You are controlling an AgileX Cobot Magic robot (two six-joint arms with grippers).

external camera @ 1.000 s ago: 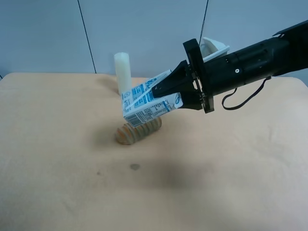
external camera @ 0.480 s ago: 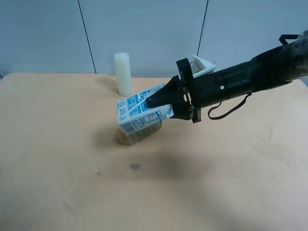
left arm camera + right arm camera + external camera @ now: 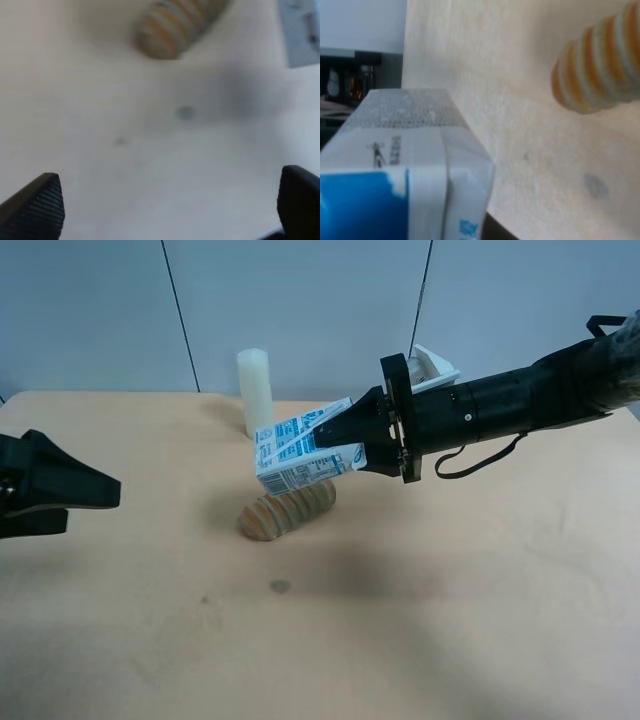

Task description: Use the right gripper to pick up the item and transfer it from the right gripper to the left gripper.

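The white-and-blue milk carton [image 3: 303, 453] hangs tilted in the air above the brown loaf, held by my right gripper [image 3: 335, 443]. That gripper belongs to the arm with the white block, which reaches in from the exterior high view's right, and it is shut on the carton. The carton fills the near part of the right wrist view [image 3: 405, 175]. My left gripper [image 3: 88, 506] shows at the exterior high view's left edge, well apart from the carton. It is open and empty, with its fingertips wide apart in the left wrist view [image 3: 170, 200]. A corner of the carton [image 3: 302, 35] shows there.
A ridged brown loaf [image 3: 286, 511] lies on the tan table [image 3: 420, 620] under the carton; it also shows in the wrist views [image 3: 600, 70] [image 3: 175, 22]. A pale cream cylinder [image 3: 256, 392] stands behind. A small dark spot [image 3: 280, 587] marks the table.
My left gripper has come into view at the left edge. My right gripper dipped left with the carton, then drew back right.
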